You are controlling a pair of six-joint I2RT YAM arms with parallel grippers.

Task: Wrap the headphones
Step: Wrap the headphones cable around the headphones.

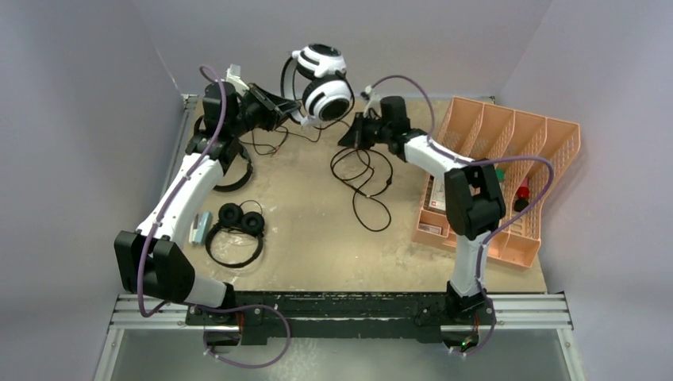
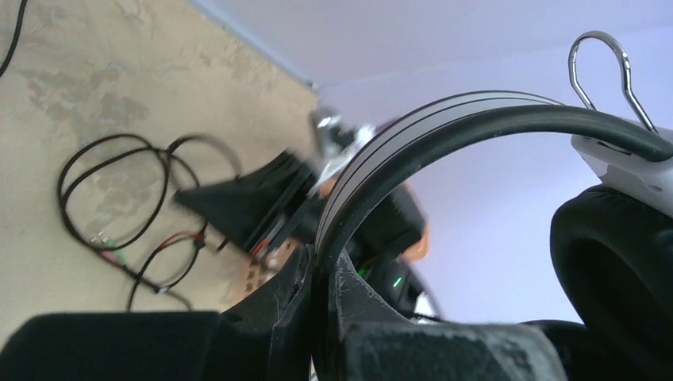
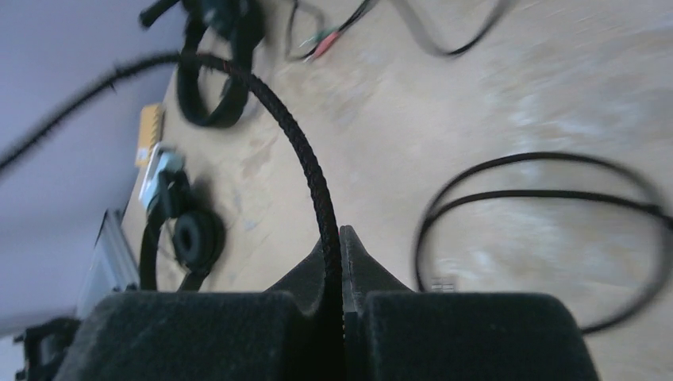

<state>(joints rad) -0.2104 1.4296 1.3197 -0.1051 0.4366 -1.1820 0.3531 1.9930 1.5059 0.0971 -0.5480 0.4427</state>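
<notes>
Headphones, white-and-black over-ear: held clear of the worktop near its far edge. The headband is pinched between the clenched fingers of the left end effector. The overhead view shows the ear cups stacked one above the other. A black cushion and a bare wire hook sit close to the left wrist camera. The band shows thin dark stripes on white.

Cable, black braided: grasped by the right end effector, jaws closed tight on it, just right of the cups.

Cable loops: thin black slack lying flat on the worktop below the right end effector, with red and green plugs among the strands.

Headphones, small black round-padded: flat on the worktop at near left, beside the left arm.

Headphones, larger black: on the worktop farther back, partly hidden under the left arm.

Organiser, peach, slotted: at the right edge of the worktop, holding a white-and-red box whose print is too small to read.
</notes>
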